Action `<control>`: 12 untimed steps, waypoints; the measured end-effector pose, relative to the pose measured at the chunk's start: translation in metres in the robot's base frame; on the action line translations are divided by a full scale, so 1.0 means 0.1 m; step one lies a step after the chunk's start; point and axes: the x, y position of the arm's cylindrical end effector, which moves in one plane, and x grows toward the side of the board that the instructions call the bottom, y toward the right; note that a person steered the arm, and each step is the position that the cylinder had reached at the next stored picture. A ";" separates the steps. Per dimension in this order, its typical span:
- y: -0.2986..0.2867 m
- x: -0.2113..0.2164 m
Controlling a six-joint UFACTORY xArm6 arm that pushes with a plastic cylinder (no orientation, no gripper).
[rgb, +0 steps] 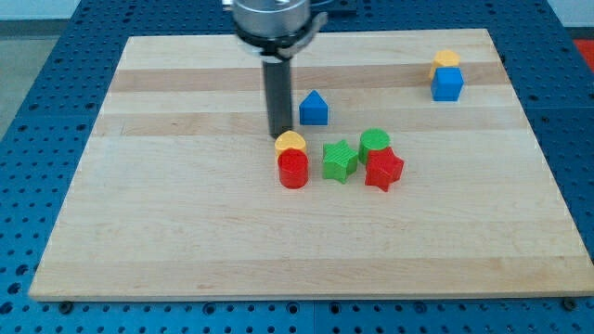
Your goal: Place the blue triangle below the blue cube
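Resting on the pale wooden worktop [186, 232], my tip [277, 136], a bare rod holding nothing, sits just left of the blue plastic triangle [314, 109]; the blue plastic cube [446, 84] lies well right.

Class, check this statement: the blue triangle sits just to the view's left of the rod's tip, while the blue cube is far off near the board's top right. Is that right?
Not quite. The camera view shows the blue triangle just to the view's right of my tip, not its left. The blue cube is indeed far off near the board's top right.
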 end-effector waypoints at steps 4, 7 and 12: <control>0.85 -0.30; 1.90 -0.28; 1.98 0.02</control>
